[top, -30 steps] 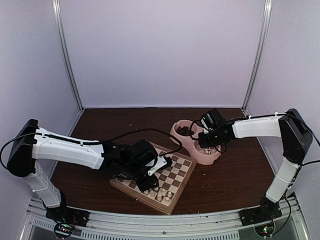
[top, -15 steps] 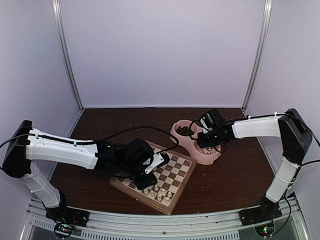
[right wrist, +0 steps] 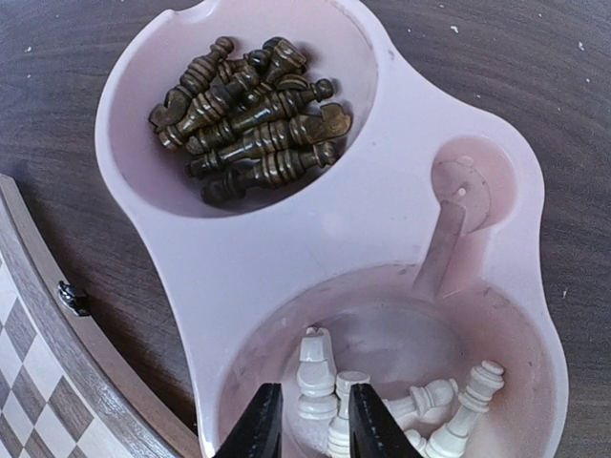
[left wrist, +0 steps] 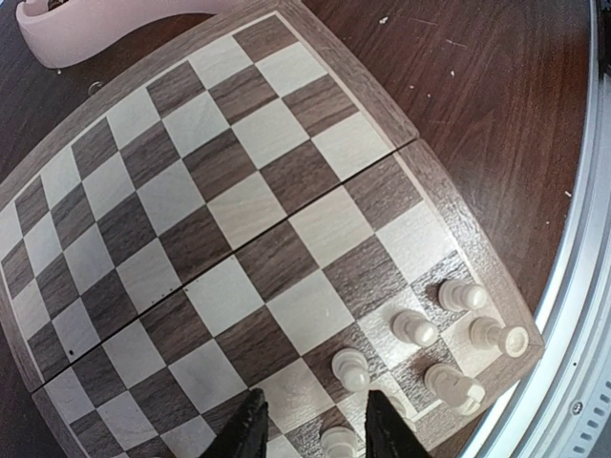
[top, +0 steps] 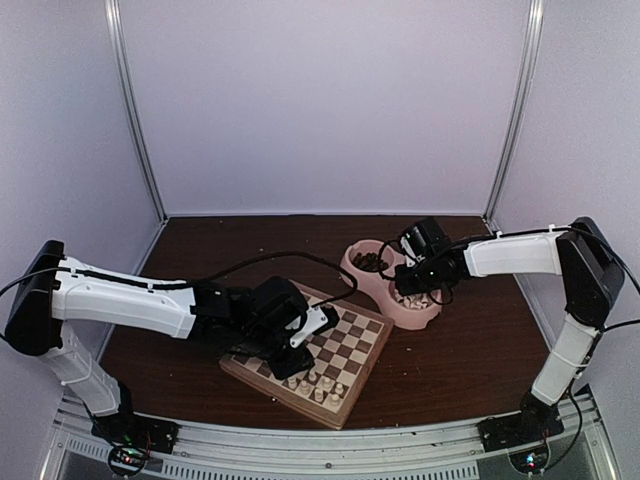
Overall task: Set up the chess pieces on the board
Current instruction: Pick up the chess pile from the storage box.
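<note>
The board [top: 350, 340] lies near the table's front; the left wrist view shows its bare squares [left wrist: 220, 191]. Several cream chess pieces [left wrist: 415, 329] stand at its near corner [top: 318, 385]. My left gripper [left wrist: 312, 405] hovers open just above that group, and one piece [left wrist: 339, 442] stands between its fingers without touching them. My right gripper [right wrist: 312, 401] reaches into the near compartment of the pink bowl [right wrist: 286, 248]. Its jaws stand narrowly open around a lying cream piece [right wrist: 315, 367], with more cream pieces [right wrist: 449, 405] beside it.
Dark brown pieces [right wrist: 248, 124] fill the bowl's far compartment [top: 370, 262]. The bowl [top: 432, 318] sits just right of the board's far corner. A metal rail [left wrist: 582, 315] runs along the table's near edge, close to the board.
My left arm has drawn back a little to the left, its gripper now over the near rows. My right gripper has stayed in the bowl, and its jaws have narrowed around a cream piece.
</note>
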You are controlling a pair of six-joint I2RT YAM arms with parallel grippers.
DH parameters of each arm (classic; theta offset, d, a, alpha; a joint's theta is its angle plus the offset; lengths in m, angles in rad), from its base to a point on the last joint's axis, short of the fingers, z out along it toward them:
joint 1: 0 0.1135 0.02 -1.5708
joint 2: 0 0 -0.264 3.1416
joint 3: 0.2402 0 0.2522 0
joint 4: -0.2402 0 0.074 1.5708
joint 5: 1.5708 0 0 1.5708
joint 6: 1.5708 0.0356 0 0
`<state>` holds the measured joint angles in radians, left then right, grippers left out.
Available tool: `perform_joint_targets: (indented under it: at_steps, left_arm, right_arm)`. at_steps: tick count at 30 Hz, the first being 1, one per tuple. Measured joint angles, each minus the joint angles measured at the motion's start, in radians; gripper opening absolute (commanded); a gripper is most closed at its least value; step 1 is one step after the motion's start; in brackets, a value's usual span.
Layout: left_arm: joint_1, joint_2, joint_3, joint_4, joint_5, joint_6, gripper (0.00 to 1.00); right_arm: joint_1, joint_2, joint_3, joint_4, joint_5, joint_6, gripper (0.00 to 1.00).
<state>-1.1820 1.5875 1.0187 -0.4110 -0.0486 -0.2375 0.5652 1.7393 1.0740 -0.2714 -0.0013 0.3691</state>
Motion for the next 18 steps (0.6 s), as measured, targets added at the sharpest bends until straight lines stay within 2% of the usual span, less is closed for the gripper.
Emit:
perform_joint_targets:
  at_steps: [8,12,14,18]
  left_arm:
    - [0.000,0.000,0.000,0.000,-0.001,0.000,0.37]
    - [0.000,0.000,0.000,0.000,-0.003,0.000,0.37]
    - [0.000,0.000,0.000,0.000,-0.004,0.000,0.37]
    - [0.000,-0.001,0.000,0.000,-0.009,0.000,0.37]
  right_arm:
    - [0.000,0.065,0.039,-0.056,0.006,0.004,0.35]
    - [0.000,0.111,0.063,-0.100,0.005,0.005,0.35]
    - [0.000,0.128,0.082,-0.118,0.004,0.005,0.32]
    - [0.000,0.165,0.133,-0.148,-0.001,0.006,0.20]
